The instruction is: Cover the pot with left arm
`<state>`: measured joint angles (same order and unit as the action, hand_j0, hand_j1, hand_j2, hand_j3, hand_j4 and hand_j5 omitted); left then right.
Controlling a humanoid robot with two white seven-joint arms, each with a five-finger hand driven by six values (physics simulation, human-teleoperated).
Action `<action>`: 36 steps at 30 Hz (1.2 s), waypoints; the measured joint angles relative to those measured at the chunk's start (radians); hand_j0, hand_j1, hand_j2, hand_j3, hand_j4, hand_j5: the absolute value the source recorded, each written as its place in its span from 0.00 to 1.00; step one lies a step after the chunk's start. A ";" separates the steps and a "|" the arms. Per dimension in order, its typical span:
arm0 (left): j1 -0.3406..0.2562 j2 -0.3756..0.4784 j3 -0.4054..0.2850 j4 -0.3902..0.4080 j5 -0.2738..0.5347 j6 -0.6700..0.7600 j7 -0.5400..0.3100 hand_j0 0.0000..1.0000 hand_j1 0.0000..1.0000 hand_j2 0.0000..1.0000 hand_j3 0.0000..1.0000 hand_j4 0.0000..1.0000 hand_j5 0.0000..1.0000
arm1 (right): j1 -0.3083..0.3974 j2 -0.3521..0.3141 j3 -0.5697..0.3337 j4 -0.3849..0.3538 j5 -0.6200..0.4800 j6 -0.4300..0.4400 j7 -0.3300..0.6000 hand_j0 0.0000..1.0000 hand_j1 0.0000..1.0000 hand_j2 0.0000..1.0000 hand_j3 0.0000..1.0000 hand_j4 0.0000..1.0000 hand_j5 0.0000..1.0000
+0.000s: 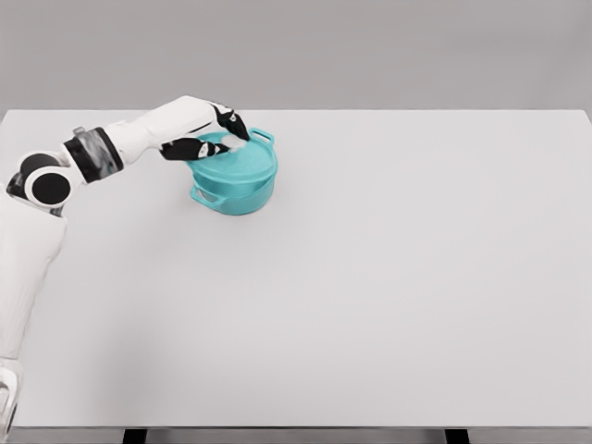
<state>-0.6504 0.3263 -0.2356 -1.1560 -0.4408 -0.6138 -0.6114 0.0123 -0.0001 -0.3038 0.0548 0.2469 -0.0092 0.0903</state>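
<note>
My left hand (215, 137) over teal pot (236, 180), at 10 o'clock from table (388, 277) centre, near far-left part. Fingers (190, 149) curled onto lid (242, 159), clamped around its top knob. Lid sits on pot. Pot handles at 1 and 7 o'clock. My right arm out of view.

A pot (236, 183) stands on the desk (388, 277), in the far left part of its surface, with a lid (236, 159) lying on top of it. The left hand (205, 134) reaches in from the left and rests over the lid, its fingers (231, 123) at the lid's centre.
</note>
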 measured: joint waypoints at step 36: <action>-0.055 -0.041 0.001 0.161 -0.024 0.000 0.000 0.78 0.78 0.78 0.78 0.78 0.78 | 0.000 0.000 0.000 -0.001 0.000 0.000 0.000 1.00 1.00 1.00 1.00 1.00 1.00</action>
<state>-0.7056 0.2851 -0.2343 -0.9953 -0.4652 -0.6137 -0.6113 0.0123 -0.0001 -0.3038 0.0542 0.2469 -0.0092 0.0903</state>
